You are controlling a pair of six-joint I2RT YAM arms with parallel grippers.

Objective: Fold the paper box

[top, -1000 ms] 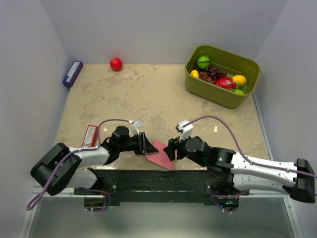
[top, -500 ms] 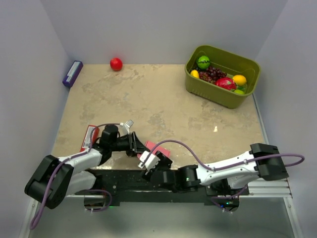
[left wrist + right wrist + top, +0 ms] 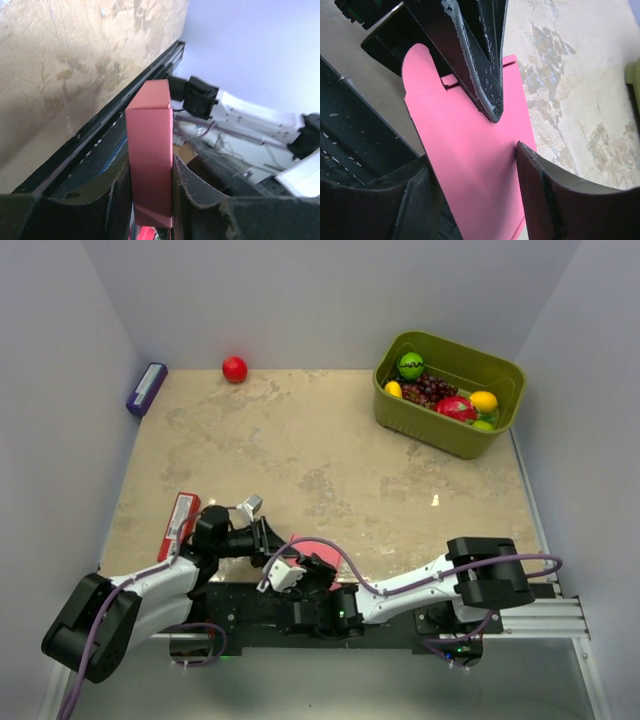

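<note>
- The black base rail (image 3: 240, 608) runs along the near edge of the table (image 3: 300, 430), and my right arm lies folded low across it, reaching toward the left.
- My left gripper (image 3: 150, 161) is pinching the paper box (image 3: 149, 131). Its two fingers press on opposite faces, and the box stands up out of the grip.
- That pink box hangs just over the table's near edge, above the rail and between the two wrists.
- My right gripper (image 3: 474, 152) has its fingers apart, one on each side of the box's flat panel. I cannot tell whether they press on it.
- A red packet (image 3: 181, 517) lies flat just left of the left wrist.
- Far back sit a red ball (image 3: 234, 369), a purple box (image 3: 146, 389) at the left wall, and a green basket (image 3: 425, 425) of fruit at the right.
</note>
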